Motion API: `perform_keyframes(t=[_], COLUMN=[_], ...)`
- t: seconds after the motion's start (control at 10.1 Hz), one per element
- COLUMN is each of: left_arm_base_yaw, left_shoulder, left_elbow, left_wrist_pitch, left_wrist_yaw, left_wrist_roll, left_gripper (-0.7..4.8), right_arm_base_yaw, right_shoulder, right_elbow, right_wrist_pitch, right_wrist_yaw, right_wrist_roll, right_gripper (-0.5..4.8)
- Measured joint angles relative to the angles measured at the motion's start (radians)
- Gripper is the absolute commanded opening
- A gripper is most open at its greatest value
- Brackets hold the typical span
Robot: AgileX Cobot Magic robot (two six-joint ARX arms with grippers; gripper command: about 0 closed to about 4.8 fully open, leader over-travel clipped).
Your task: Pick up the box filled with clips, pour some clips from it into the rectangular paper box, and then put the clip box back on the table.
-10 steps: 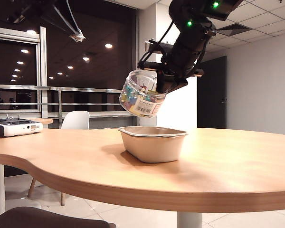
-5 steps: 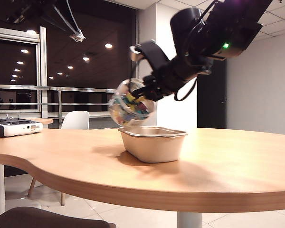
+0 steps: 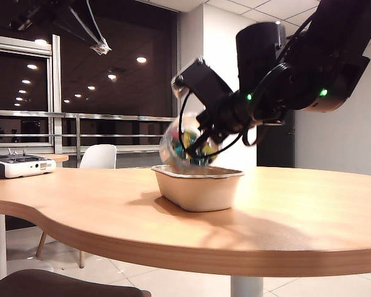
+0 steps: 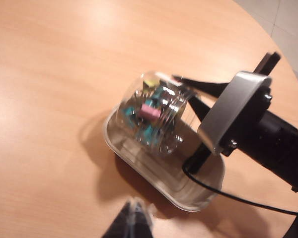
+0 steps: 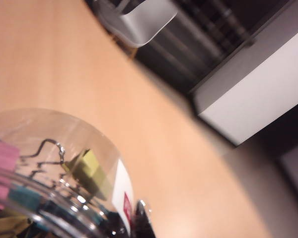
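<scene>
Tipping is the big change: over the last second the right arm has swung down and rolled its wrist, so the box filled with clips (image 3: 187, 146), which hung high and nearly upright over the rectangular paper box (image 3: 198, 187), now lies on its side just above that box's rim. That puts the task in its pouring step, though no clip can be seen in the paper box yet, so the pour looks only just begun. The counter (image 3: 284, 223) and the paper box have not moved.

The right fingers (image 3: 201, 139) are clamped on the clear jar, one inside its rim and one outside. The left fingers (image 4: 132, 225) are shut and hold nothing, hanging high above the table, off to one side of the paper box (image 4: 139, 166).

The exterior view is blurred around the jar and hides the paper box's floor. The left wrist view looks down on it all: the jar (image 4: 154, 116) over one end of the tray, with the clips (image 4: 150, 112) crowded inside. The right wrist view shows the clips (image 5: 87, 171) up close through the plastic, but not the tray.
</scene>
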Motion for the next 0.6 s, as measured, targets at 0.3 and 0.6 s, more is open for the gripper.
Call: perform_keyframes(t=[0.3, 0.6], left_arm_base_yaw=[0.0, 0.0], left_shoulder=[0.0, 0.0], left_elbow=[0.0, 0.0], left_wrist_pitch=[0.0, 0.0], left_wrist_yaw=[0.0, 0.0], left_wrist_roll=[0.0, 0.0], left_gripper=[-0.06, -0.06], right_arm_base_yaw=[0.002, 0.039], right_shoulder=[0.0, 0.0], right_elbow=[-0.02, -0.016], right_wrist_pitch=[0.099, 0.26], right_wrist_yaw=[-0.01, -0.01], right_wrist_roll=[-0.316, -0.334], right_gripper=[-0.02, -0.02])
